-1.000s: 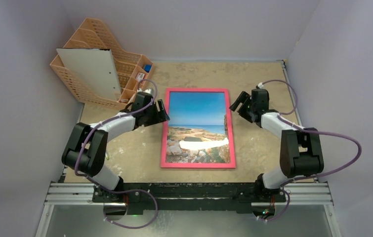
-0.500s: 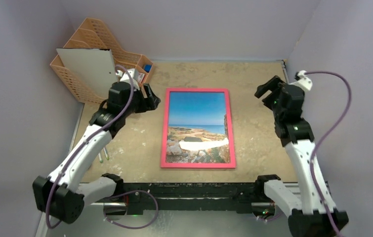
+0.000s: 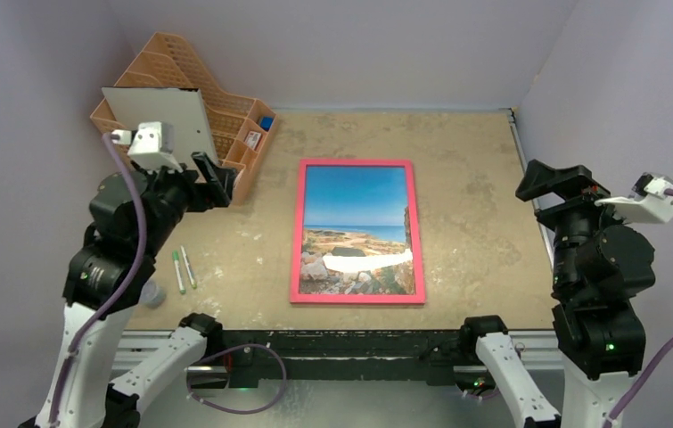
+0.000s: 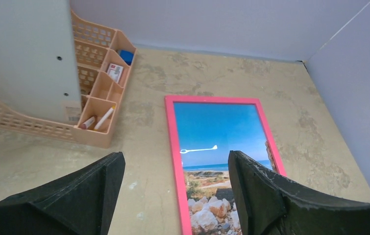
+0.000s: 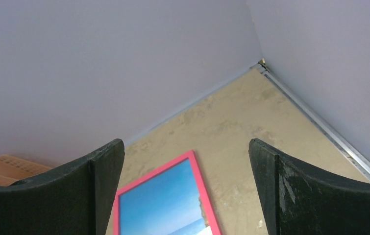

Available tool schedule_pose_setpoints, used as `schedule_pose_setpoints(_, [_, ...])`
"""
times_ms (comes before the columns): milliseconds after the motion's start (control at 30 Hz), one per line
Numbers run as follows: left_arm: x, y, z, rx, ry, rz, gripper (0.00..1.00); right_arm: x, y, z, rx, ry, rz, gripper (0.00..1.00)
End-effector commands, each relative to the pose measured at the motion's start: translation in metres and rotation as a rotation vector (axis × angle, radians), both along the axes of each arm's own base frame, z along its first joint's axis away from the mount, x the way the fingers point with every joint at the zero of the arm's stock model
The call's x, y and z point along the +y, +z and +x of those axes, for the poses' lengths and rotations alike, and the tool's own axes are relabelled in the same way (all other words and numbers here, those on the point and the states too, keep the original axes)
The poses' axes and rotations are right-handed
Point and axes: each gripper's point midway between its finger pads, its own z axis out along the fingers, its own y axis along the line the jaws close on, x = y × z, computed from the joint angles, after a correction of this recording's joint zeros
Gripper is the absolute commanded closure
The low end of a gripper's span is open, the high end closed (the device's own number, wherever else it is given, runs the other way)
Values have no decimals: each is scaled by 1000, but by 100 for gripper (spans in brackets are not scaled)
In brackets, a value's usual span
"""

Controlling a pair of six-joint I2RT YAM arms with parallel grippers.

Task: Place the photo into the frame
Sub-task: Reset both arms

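The frame (image 3: 295,241), with its narrow pink-red border, lies flat in the middle of the table. The photo (image 3: 355,201), with blue sky, a sea strip and rocks, sits inside that border. My left gripper (image 3: 214,183) hangs high over the table's left side, open and empty, well apart from the frame. My right gripper (image 3: 553,181) is raised at the right edge, also open and empty. From the left wrist, the frame (image 4: 173,127) and photo (image 4: 217,127) show between the spread fingers (image 4: 175,161). The right wrist view shows the frame's far corner (image 5: 200,181) below open fingers (image 5: 186,147).
An orange desk organiser (image 3: 230,120) stands at the back left with a pale board (image 3: 168,125) leaning in it. Two pens (image 3: 183,267) and a small grey round thing (image 3: 150,292) lie at the left front. Walls enclose the table on three sides.
Both arms have lifted up and swung outward, away from the frame's sides. Both grippers have opened wider. The frame and photo have not moved.
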Motion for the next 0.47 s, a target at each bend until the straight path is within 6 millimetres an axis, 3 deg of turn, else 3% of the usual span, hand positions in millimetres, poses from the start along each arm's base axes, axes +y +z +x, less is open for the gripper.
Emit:
schedule_pose_setpoints(0, [32,21,-30,-15,81,79,19,-13,2,-23,57,-59,-44,1])
schedule_pose_setpoints(200, [49,59,-70,-140,88,57,14,-21,32,-53,-28,-94,-48,1])
schedule_pose_setpoints(433, [53,67,-88,-168,81,32,10,-21,45,-59,-80,-93,-35,1])
